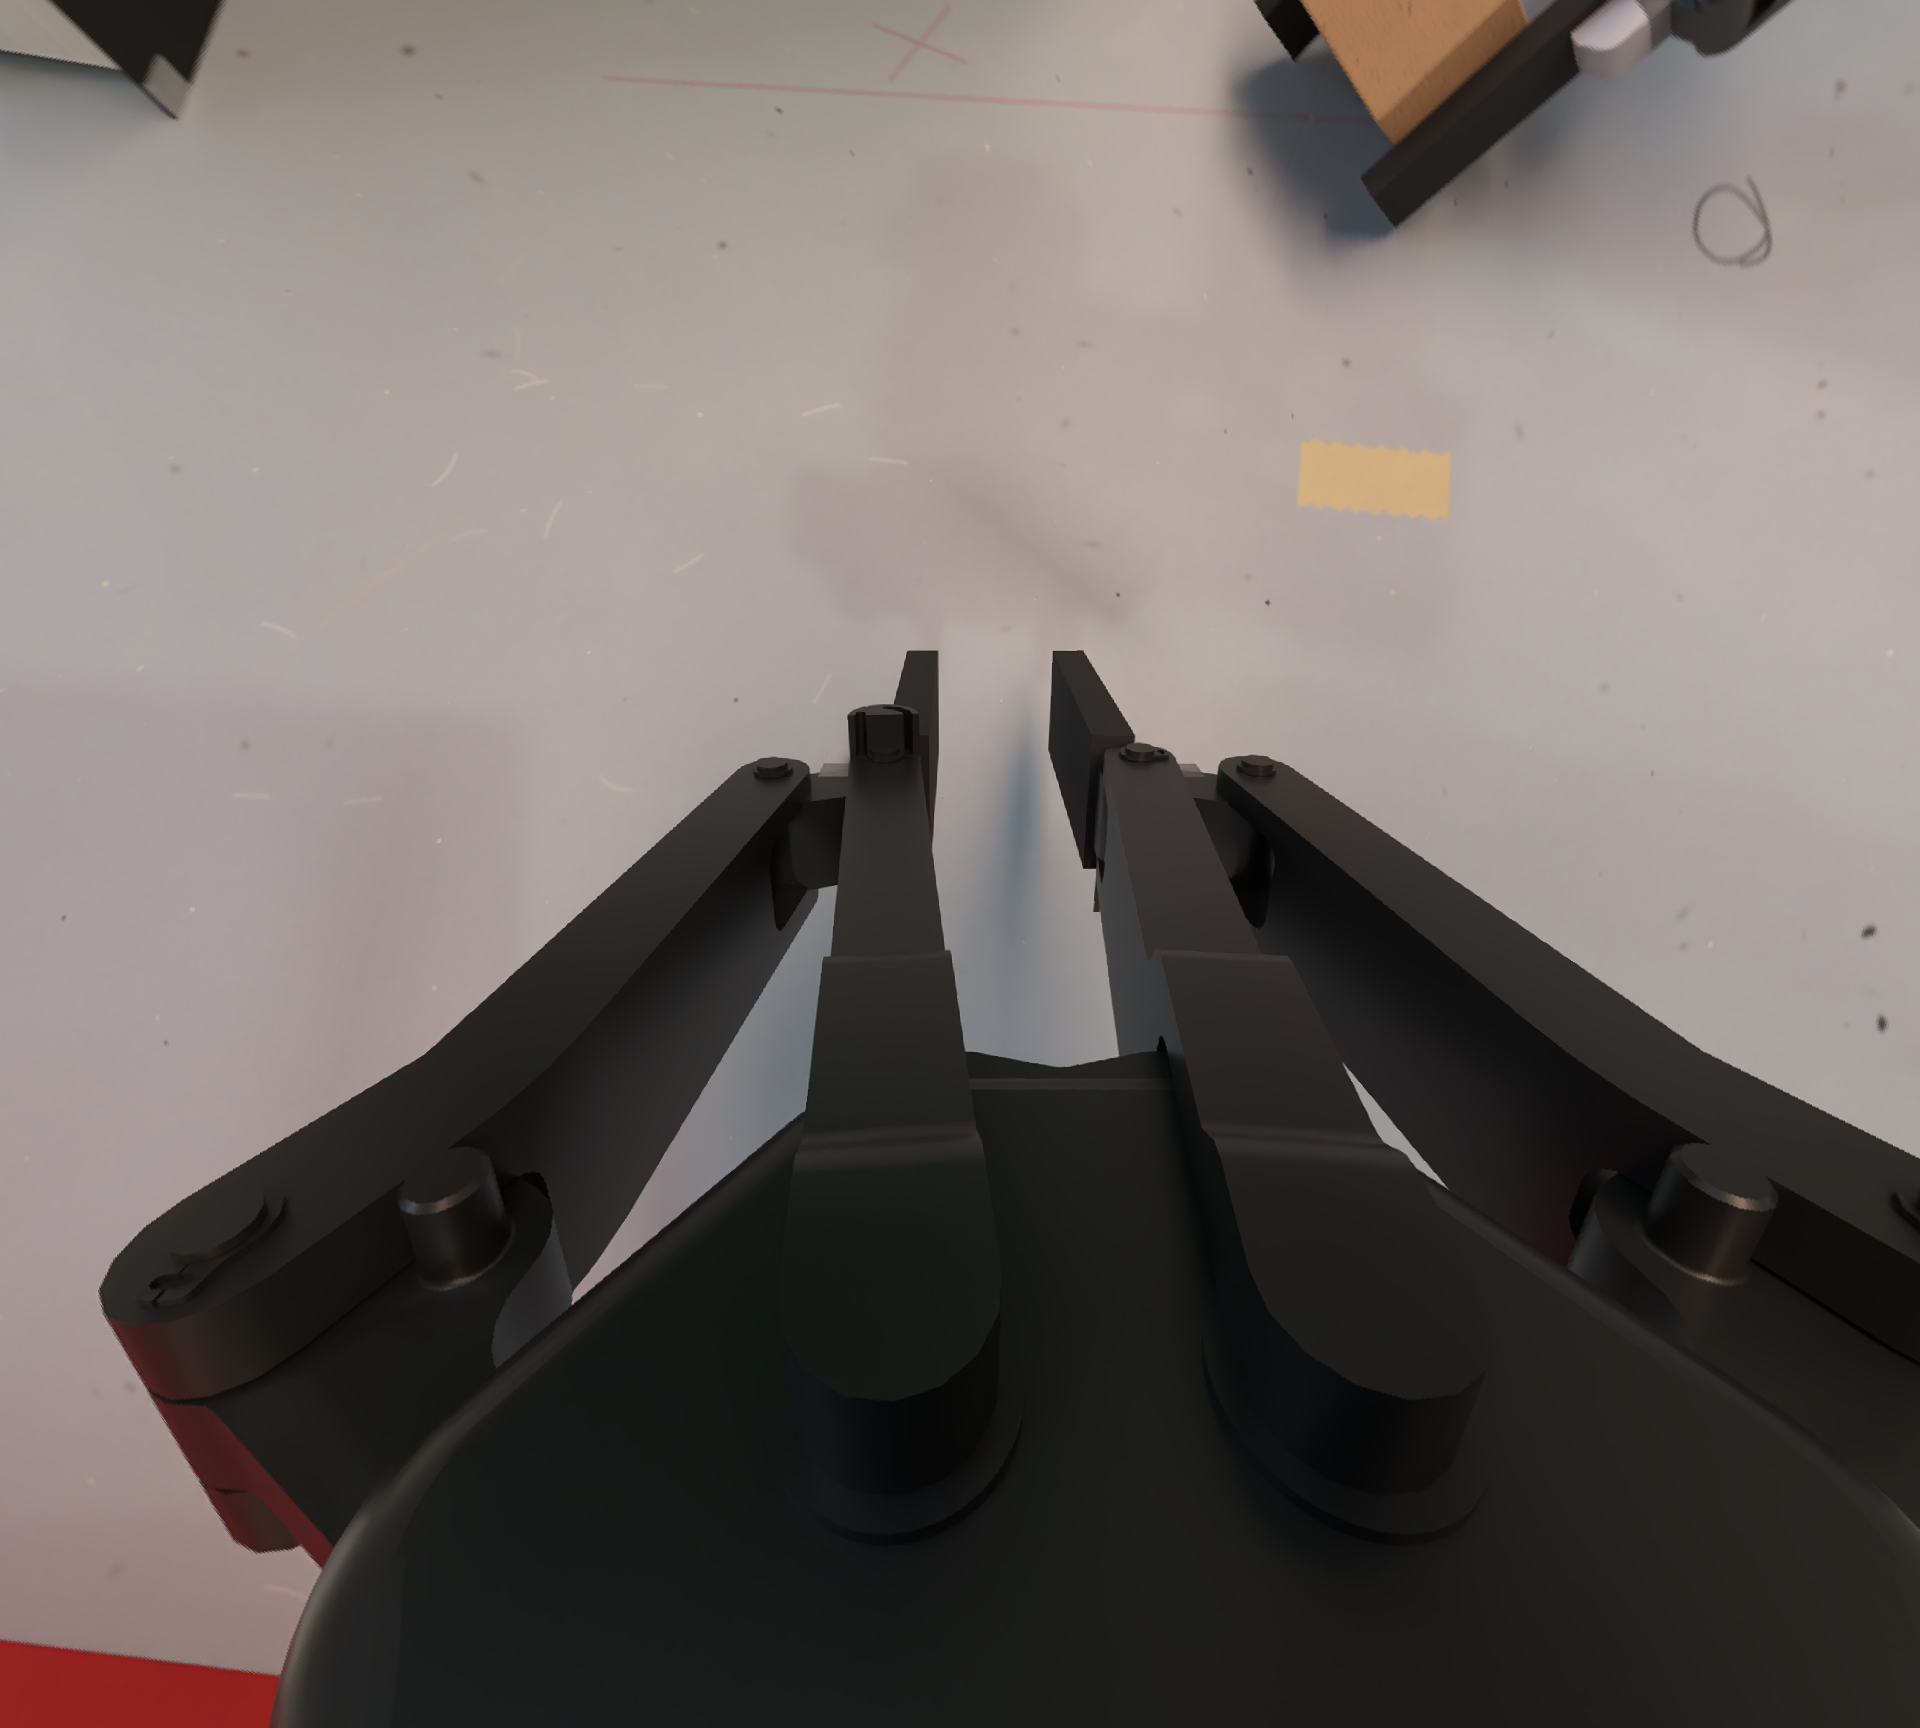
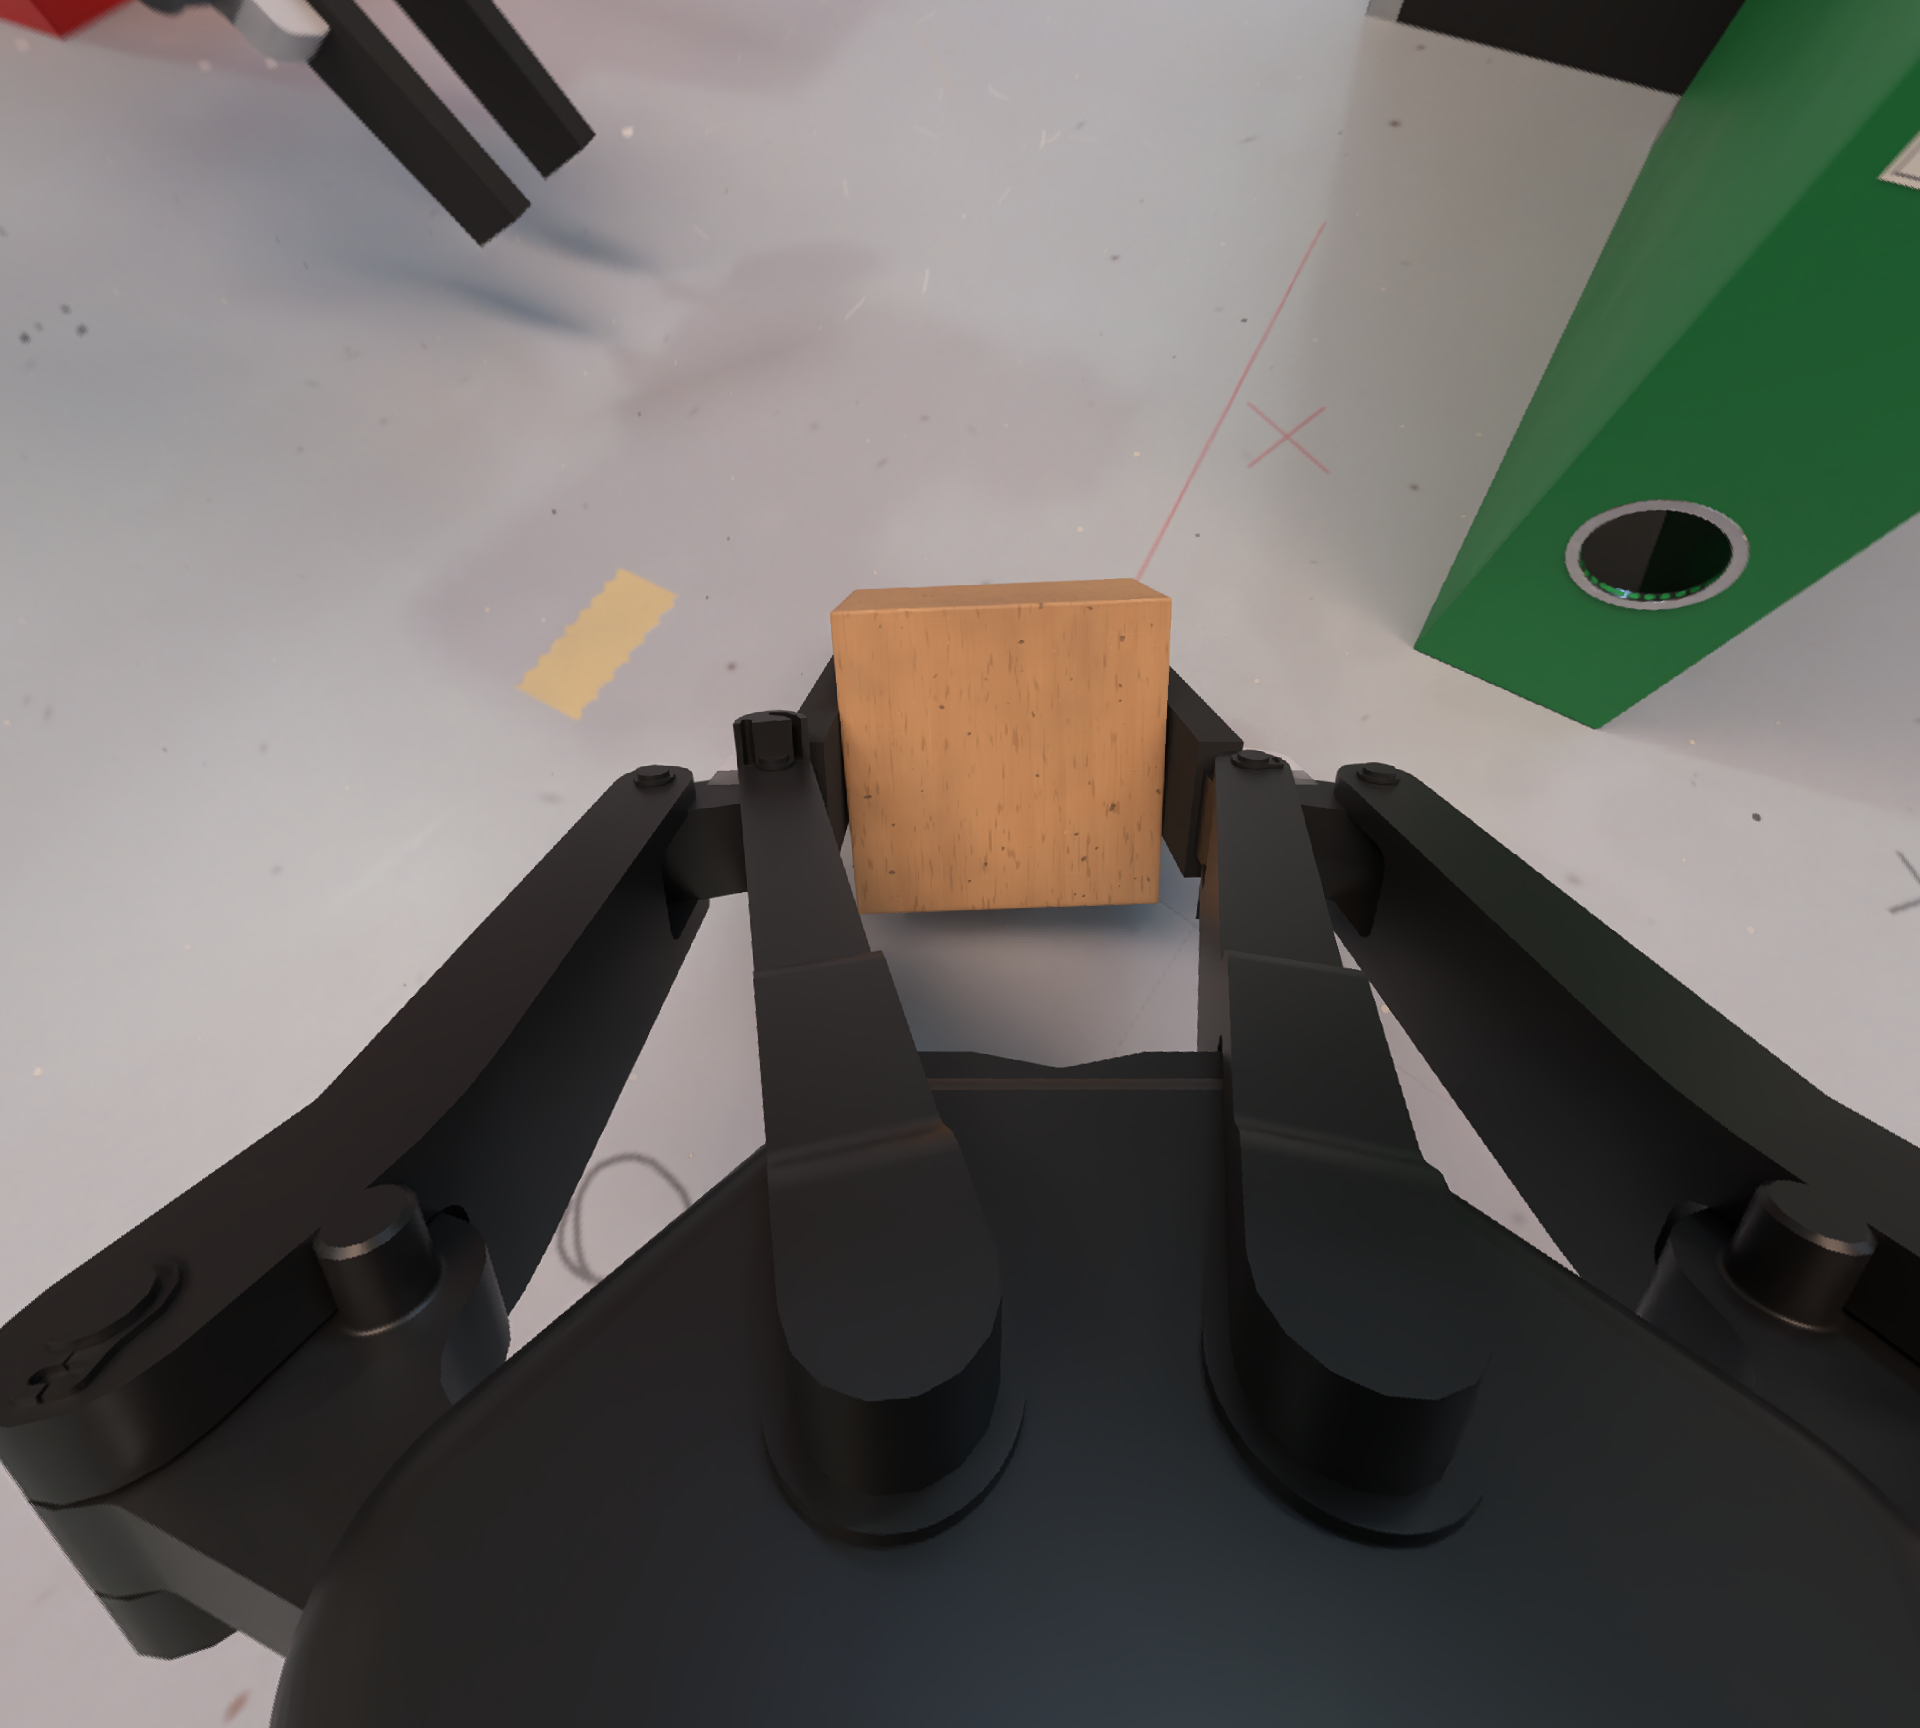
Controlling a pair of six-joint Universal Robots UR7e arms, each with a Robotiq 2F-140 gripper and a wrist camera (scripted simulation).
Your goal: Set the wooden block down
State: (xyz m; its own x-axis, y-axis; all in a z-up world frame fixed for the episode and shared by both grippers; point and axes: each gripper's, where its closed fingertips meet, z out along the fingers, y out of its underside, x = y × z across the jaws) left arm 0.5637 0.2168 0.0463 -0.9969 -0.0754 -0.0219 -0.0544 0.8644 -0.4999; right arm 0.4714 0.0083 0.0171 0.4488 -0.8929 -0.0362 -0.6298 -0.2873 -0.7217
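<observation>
— Two fingers of the right gripper (image 2: 1003, 743) are clamped on the wooden block (image 2: 1000, 743), one on each side face. Is it off the surface (image 2: 312, 535)?

— It looks lifted: in the left wrist view a shadow lies under it, near the pink line (image 1: 935, 94).

— How will it handle?

— Stiff and probably light. The smooth faces could slip, so flat opposite sides are the right hold.

— And the left gripper (image 1: 994, 691)?

— Empty, fingers drawn near together with a narrow gap, well apart from the block. A green binder (image 2: 1714, 328) stands near.
</observation>
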